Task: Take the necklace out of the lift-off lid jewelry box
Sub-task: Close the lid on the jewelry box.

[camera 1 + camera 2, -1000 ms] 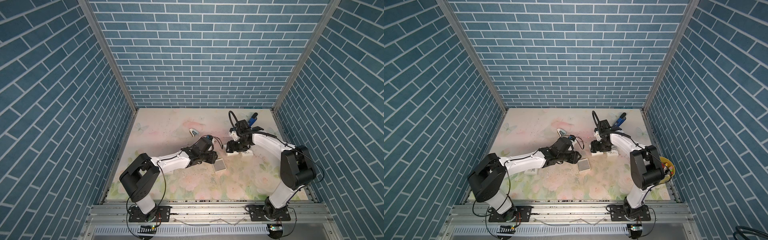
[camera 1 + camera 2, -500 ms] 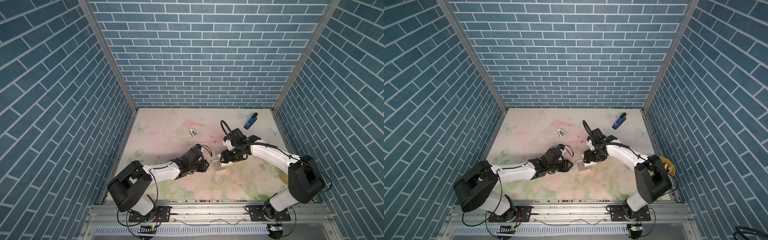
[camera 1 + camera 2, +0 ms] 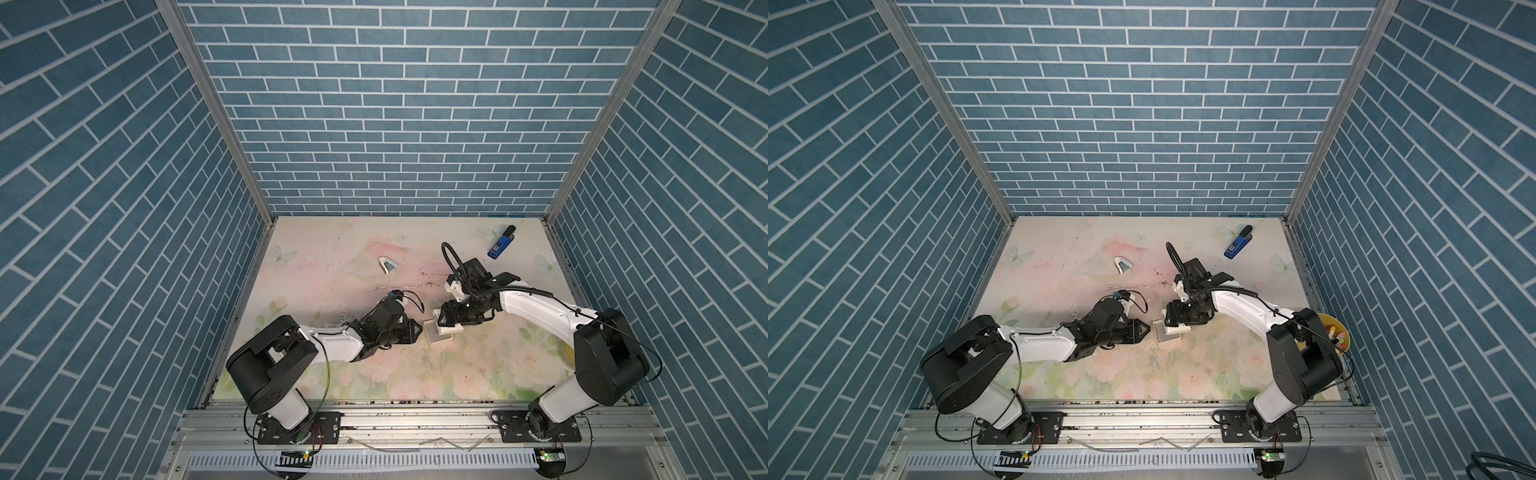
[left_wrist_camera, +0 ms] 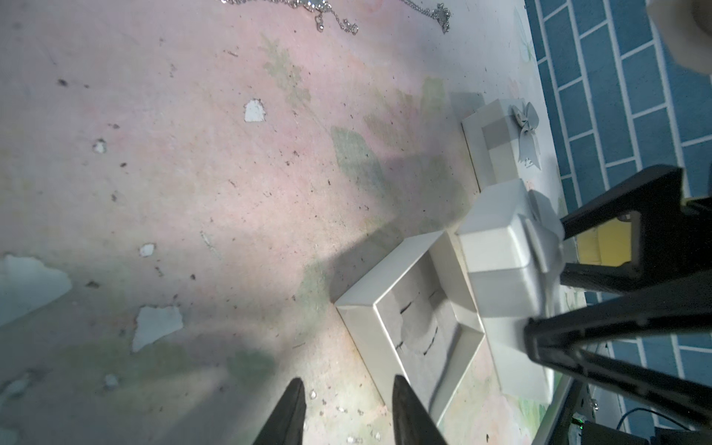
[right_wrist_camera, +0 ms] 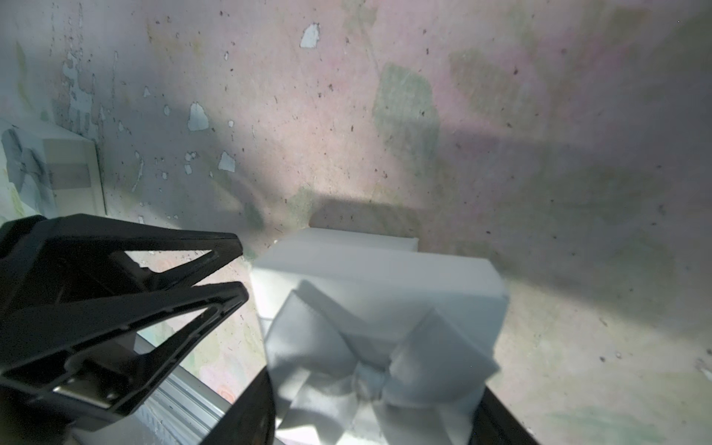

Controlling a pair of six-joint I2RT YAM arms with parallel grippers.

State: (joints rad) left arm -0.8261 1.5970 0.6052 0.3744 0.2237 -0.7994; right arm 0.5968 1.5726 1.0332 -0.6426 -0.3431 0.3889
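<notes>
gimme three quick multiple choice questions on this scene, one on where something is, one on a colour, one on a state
1. Where is the necklace?
A in the box base
B on the table, apart from the box base
C on top of the lid

2. What colour is the bow on the lid?
A grey
B red
C gold

3. What state is the box base in?
A lid on
B lid off, necklace inside
C lid off, insert bare

1 B: the chain lies on bare table.
2 A: the right wrist view shows a grey bow.
3 C: the right pincer holds the lid, and nothing lies on the insert.
</notes>
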